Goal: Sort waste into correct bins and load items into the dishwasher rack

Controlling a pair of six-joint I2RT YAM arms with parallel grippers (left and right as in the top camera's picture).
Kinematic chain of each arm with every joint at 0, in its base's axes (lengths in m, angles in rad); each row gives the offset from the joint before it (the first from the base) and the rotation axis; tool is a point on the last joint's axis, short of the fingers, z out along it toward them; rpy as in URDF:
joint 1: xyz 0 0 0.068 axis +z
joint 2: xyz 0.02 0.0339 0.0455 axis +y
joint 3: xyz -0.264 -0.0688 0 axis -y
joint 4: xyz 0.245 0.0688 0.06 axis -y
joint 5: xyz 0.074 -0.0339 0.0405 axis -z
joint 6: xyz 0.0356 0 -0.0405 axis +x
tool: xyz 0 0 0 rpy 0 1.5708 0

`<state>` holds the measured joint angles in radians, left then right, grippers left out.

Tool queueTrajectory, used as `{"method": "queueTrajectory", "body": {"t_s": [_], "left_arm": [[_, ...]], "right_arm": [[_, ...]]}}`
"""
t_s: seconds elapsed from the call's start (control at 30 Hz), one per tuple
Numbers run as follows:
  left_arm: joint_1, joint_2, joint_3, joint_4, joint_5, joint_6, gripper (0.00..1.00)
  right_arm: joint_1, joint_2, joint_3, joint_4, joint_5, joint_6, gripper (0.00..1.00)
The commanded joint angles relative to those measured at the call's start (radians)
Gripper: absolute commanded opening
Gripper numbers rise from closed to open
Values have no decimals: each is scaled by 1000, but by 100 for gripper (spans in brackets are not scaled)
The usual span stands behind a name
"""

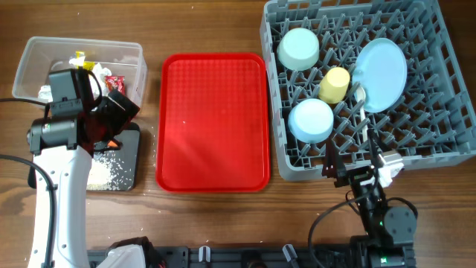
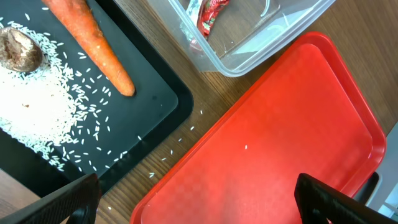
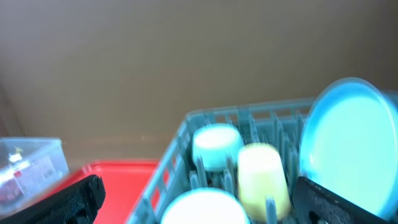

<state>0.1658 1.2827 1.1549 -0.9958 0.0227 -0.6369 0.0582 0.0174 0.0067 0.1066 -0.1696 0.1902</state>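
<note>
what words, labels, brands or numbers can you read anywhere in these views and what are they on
No text can be read in any view.
red wrapper in the clear tub: pale marks that may be print, too crumpled and small to read.
red tray: no marking visible.
dishwasher rack and the dishes in it: no marking visible; the right wrist view is blurred.

On my feed I see a plain red serving tray (image 1: 212, 123), grey grid-patterned dishwasher rack (image 1: 446, 160), pale-blue plate (image 1: 381, 74), mint-green bowl (image 1: 298, 48), pale-blue bowl (image 1: 310, 120), yellow cup (image 1: 335, 84), black tray (image 2: 149, 102) speckled with white rice (image 2: 31, 106), orange carrot (image 2: 93, 46), brown wood-grain bench (image 1: 208, 26)
</note>
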Motion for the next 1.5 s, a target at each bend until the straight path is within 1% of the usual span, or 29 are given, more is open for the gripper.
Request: {"method": "queueTrajectory", "body": {"t_s": [0.0, 0.1, 1.13, 1.17, 1.27, 1.47], "left_arm": [[6, -11, 12, 0, -13, 4, 100], [6, -11, 12, 0, -13, 4, 100], [6, -26, 10, -4, -13, 4, 100], [8, -47, 10, -4, -17, 4, 100], [11, -187, 10, -4, -24, 4, 100], [10, -599, 3, -12, -24, 4, 100]], "right_arm": [[4, -14, -2, -58, 69, 19, 100], [4, -14, -2, -101, 76, 20, 100], [4, -14, -2, -101, 77, 22, 100], [4, -14, -2, -101, 77, 23, 100], [4, -14, -2, -101, 77, 22, 100], [4, -14, -2, -101, 77, 22, 100]]}}
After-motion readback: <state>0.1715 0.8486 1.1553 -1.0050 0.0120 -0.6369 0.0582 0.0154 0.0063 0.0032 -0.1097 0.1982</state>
